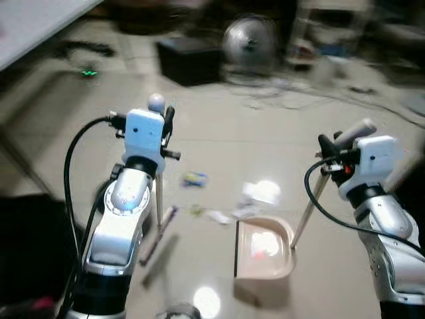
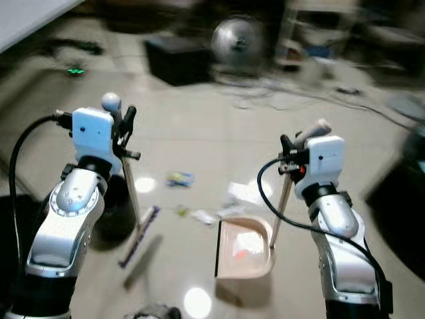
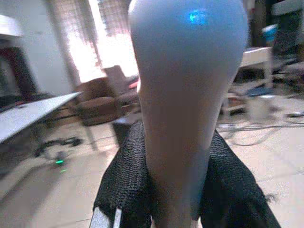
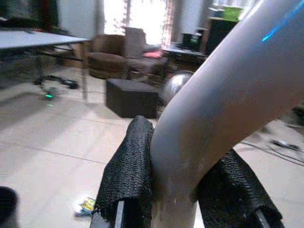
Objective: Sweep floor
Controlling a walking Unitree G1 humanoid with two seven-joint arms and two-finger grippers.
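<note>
Your left hand (image 1: 163, 123) pinches the broom handle (image 1: 159, 193), right hand (image 1: 332, 151) the dustpan (image 1: 264, 249) handle; a hasty stroke could scatter the wrappers (image 1: 249, 199) past the pan.

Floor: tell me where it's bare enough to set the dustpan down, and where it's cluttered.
Bare tile lies between the litter and the fan, and right of the dustpan toward the right gripper. Crowded: scraps between the broom, held by the left gripper, and the dustpan; cables near the fan.

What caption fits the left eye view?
Left gripper holds a broom, right gripper a dustpan, litter on the tiled floor.
</note>
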